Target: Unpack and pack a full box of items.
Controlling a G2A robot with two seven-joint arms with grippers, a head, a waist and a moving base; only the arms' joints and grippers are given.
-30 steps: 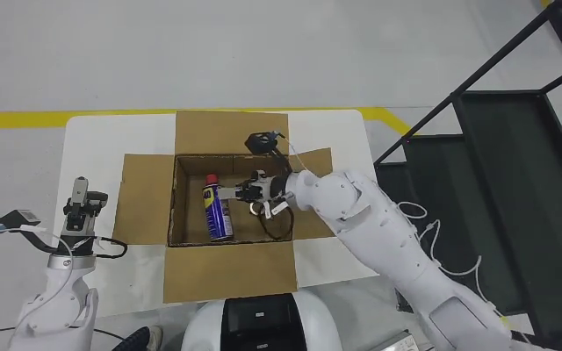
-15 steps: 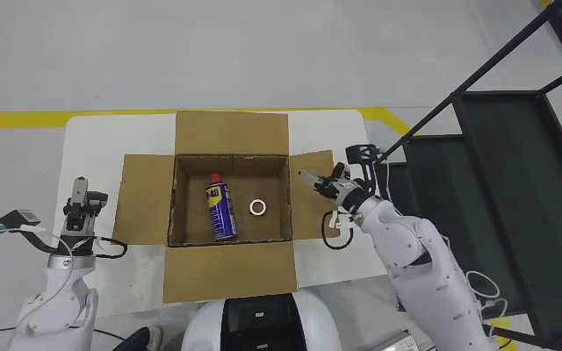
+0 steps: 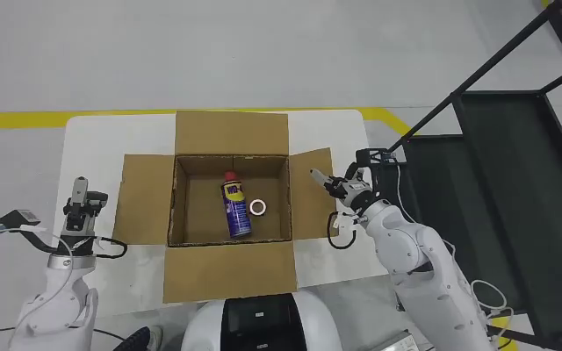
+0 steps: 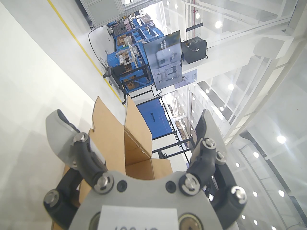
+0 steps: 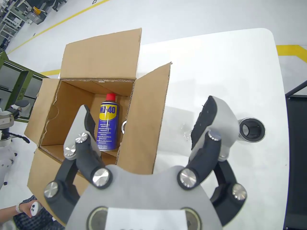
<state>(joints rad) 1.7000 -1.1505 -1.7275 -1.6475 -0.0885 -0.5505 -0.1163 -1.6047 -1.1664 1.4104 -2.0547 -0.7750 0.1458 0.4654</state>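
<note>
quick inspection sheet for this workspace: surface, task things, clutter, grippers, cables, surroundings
surface: white table, a hollow dark cylinder standing to the right of the box
job's things: open cardboard box, flaps spread; spray can lying on the box floor, small tape roll beside it
clutter: nothing seen
grippers: left gripper open, empty, at the table's left edge; right gripper open, empty, over the table by the box's right flap
cables: black cable loop at the right wrist; black cable by the left arm
surroundings: yellow floor line; dark metal steps beside the table
</note>
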